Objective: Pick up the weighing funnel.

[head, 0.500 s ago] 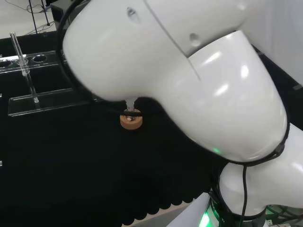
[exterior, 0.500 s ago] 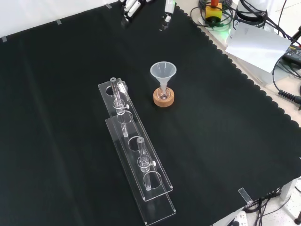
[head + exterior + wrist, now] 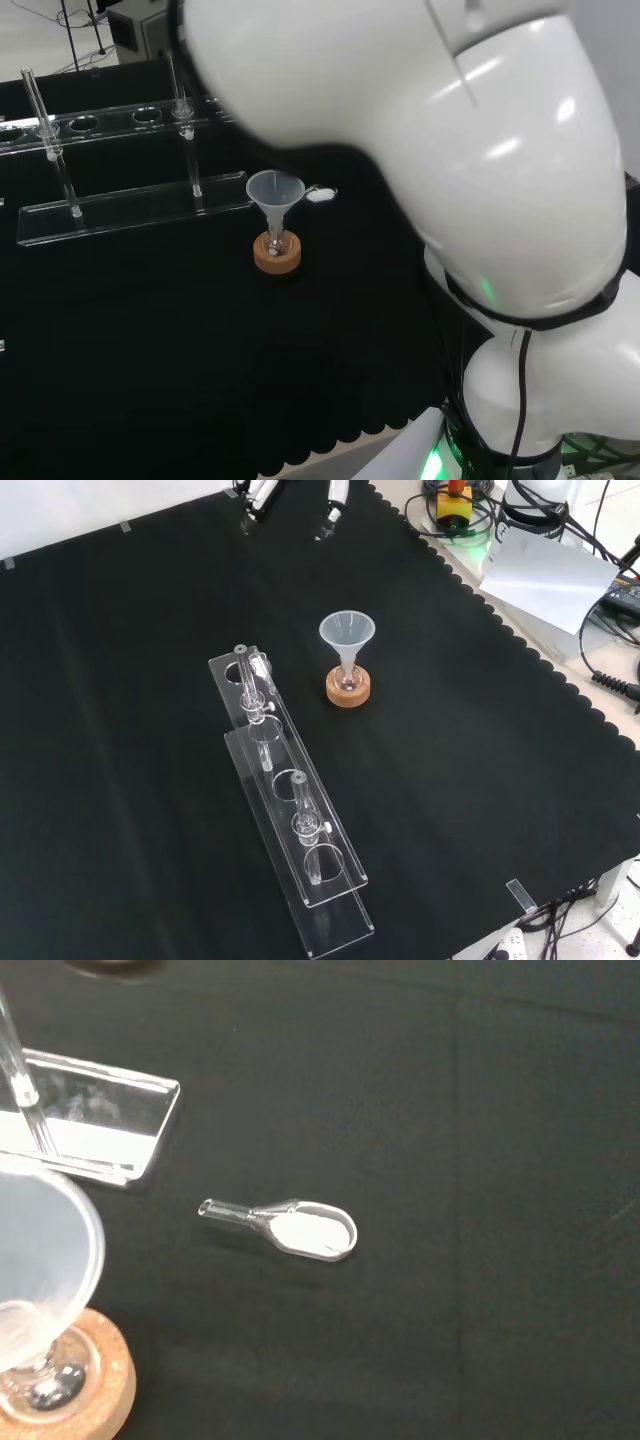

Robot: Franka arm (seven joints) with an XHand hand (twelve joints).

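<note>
On black cloth (image 3: 480, 780), weighing funnel (image 3: 300, 1228): small clear scoop, short stem, lying flat.
funnel (image 3: 347, 632): translucent cone, stem in flask (image 3: 347, 678) on round cork ring (image 3: 349, 692).
hand (image 3: 333, 500): spread or curled, cannot tell.

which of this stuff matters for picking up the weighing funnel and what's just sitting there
For the job:
weighing funnel
robot hand

Just lying about:
funnel in its flask
cork ring
clear rack with glass tubes

Weighing funnel (image 3: 290, 1228) lies on bare cloth (image 3: 480, 1160), open room around it on most sides — nearest obstacles, the funnel (image 3: 45, 1250) on its cork ring (image 3: 100, 1380) and the clear rack (image 3: 100, 1125)'s end, stand near but apart.
</note>
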